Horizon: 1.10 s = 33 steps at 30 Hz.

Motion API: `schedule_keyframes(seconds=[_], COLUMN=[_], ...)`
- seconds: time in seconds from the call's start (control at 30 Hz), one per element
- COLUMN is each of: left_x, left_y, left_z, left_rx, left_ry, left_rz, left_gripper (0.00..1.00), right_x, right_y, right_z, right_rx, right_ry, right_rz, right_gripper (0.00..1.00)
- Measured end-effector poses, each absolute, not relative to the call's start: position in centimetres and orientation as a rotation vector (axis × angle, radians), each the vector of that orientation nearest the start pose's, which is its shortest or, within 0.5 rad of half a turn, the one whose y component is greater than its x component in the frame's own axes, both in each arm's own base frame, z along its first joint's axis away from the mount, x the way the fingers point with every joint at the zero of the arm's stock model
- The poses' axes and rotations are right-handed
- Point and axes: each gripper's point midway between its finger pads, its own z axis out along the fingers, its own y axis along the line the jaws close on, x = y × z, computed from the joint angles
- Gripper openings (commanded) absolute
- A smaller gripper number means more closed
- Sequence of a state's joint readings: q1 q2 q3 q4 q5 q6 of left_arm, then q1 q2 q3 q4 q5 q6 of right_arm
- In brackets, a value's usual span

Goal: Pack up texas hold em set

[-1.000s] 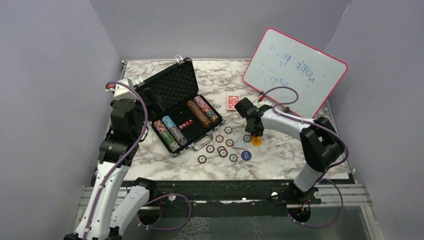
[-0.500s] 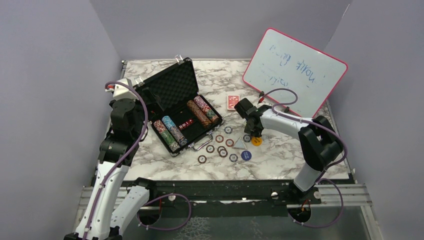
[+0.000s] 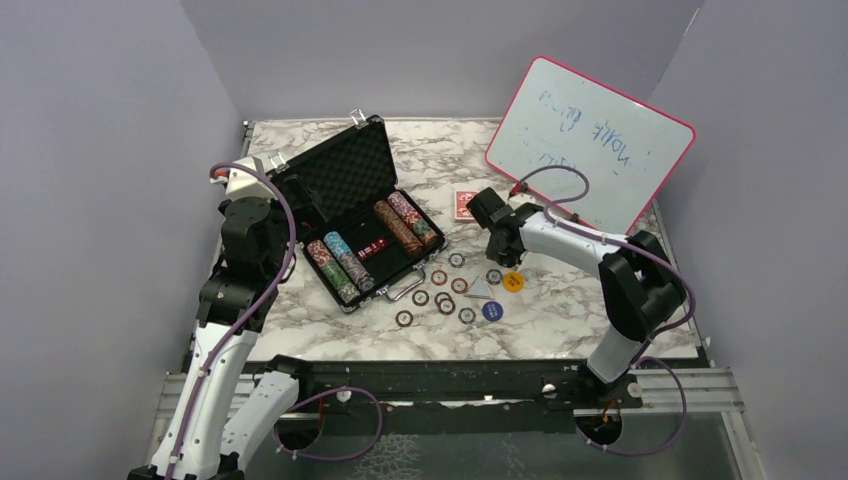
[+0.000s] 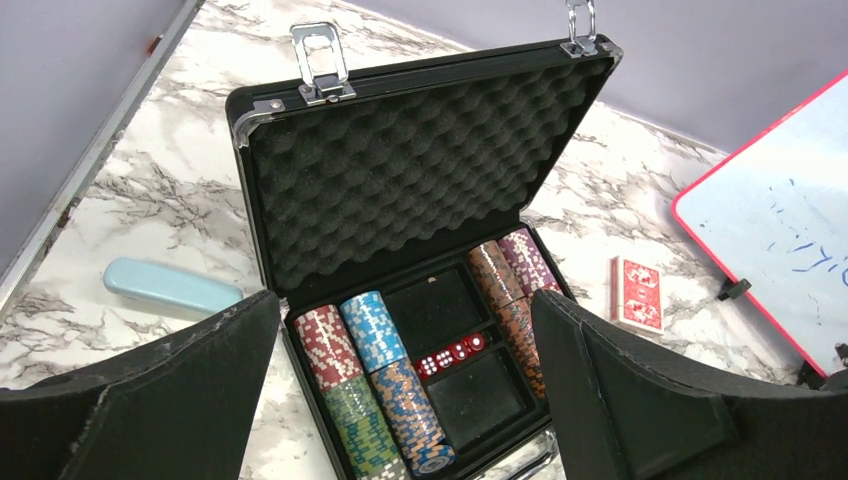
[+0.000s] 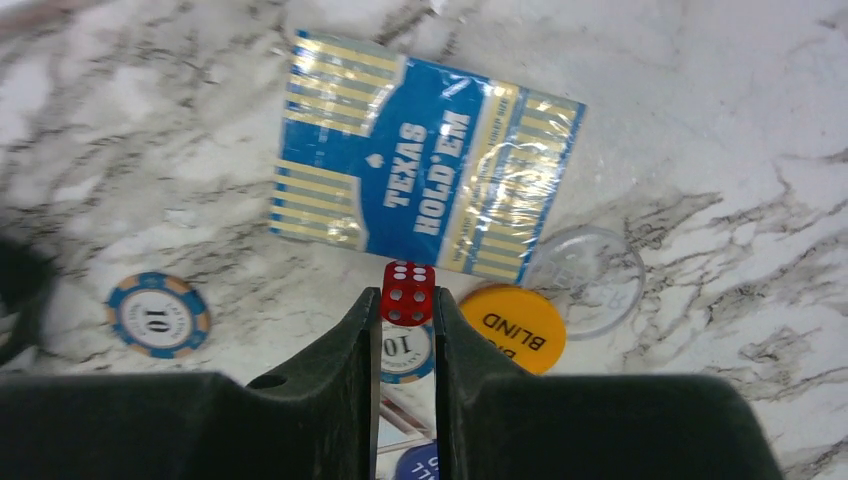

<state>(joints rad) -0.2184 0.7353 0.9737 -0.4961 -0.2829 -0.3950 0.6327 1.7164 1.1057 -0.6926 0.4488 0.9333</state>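
Observation:
The black briefcase (image 3: 345, 175) lies open at the table's middle left, with rows of striped chips (image 4: 360, 370) and red dice (image 4: 455, 353) in its tray. My right gripper (image 5: 407, 300) is shut on one red die (image 5: 407, 293), held above the blue "Texas Hold'em" deck (image 5: 425, 195) and a yellow blind button (image 5: 513, 327). In the top view it (image 3: 497, 248) hovers right of the case. My left gripper (image 4: 405, 310) is open and empty, above the case's left side. A red deck (image 3: 464, 203) lies right of the case.
Several loose chips (image 3: 440, 290) and a blue button (image 3: 491, 311) lie in front of the case. A clear button (image 5: 585, 280) lies beside the yellow one. The pink-framed whiteboard (image 3: 590, 140) leans at the back right. A light-blue oblong object (image 4: 170, 288) lies left of the case.
My right gripper has moved up and back from over the yellow button, which now shows fully. The left arm has not moved.

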Motion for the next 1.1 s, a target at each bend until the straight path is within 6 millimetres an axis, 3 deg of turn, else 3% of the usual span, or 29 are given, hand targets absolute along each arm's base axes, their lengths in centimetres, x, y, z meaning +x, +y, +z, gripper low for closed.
schedule_keyframes(seconds=[0.13,0.23,0.5,0.53,0.67,0.77,1.1], left_x=[27.8,27.8,27.4,27.3,27.3,27.3,27.2], left_y=[-2.6,-2.5,-2.3,-2.2,-2.2,-2.2,-2.3], left_z=[30.7,30.7,31.3,31.3,31.4,31.4,31.7], left_rx=[-0.362,-0.369,-0.381,-0.383,-0.386,-0.389,-0.398], left_ry=[1.785,1.781,1.757,1.754,1.752,1.752,1.747], left_rz=[-0.171,-0.164,-0.169,-0.171,-0.172,-0.174,-0.182], left_gripper=[0.99,0.99,0.99,0.99,0.99,0.99,0.99], right_x=[31.4,32.7,33.2,33.9,33.7,34.4,36.3], right_y=[18.2,21.4,33.6,36.3,40.6,42.7,44.7], right_z=[6.1,8.4,13.9,14.5,14.2,12.8,8.9], right_rx=[0.346,0.182,-0.374,-0.473,-0.630,-0.703,-0.815], right_ry=[2.578,2.546,2.364,2.309,2.260,2.252,2.313], right_rz=[-0.082,0.066,0.425,0.466,0.501,0.491,0.398], right_gripper=[0.17,0.17,0.19,0.19,0.19,0.19,0.19])
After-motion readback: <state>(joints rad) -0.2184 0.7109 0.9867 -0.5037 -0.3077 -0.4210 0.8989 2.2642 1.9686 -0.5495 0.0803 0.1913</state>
